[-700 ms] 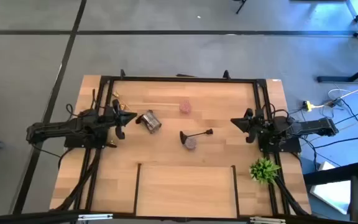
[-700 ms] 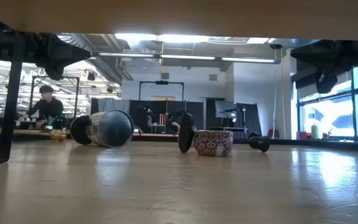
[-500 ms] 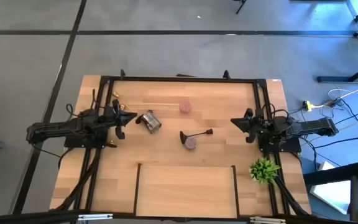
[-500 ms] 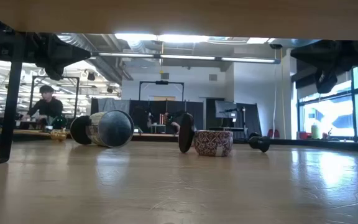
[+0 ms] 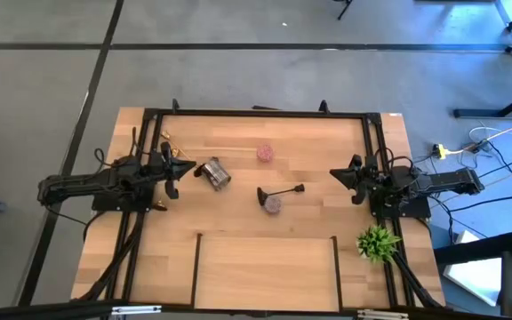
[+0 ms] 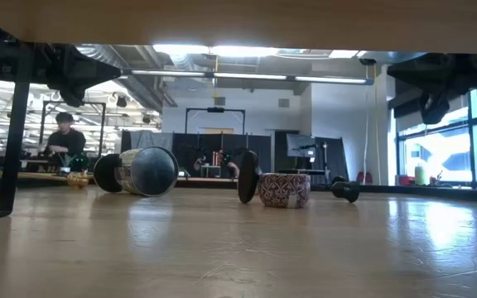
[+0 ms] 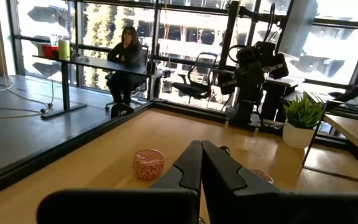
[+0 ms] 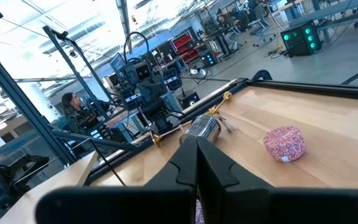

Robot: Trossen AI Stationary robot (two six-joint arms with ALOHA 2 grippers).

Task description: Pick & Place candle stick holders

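A shiny silver round holder (image 5: 213, 173) lies on its side left of the table's middle; it also shows in the low view (image 6: 143, 171). One pink glittery holder (image 5: 266, 154) stands toward the far edge. Another (image 5: 274, 204) stands mid-table against a black thin-stemmed holder (image 5: 280, 192) that lies on its side. Small gold holders (image 5: 165, 142) lie at the far left. My left gripper (image 5: 183, 167) is shut and empty, just left of the silver holder, above the table. My right gripper (image 5: 334, 174) is shut and empty at the right side.
A green spiky plant (image 5: 378, 242) stands at the table's near right corner. A black frame (image 5: 256, 113) runs along the far edge and both sides. A person sits in the room beyond the table (image 6: 63, 141).
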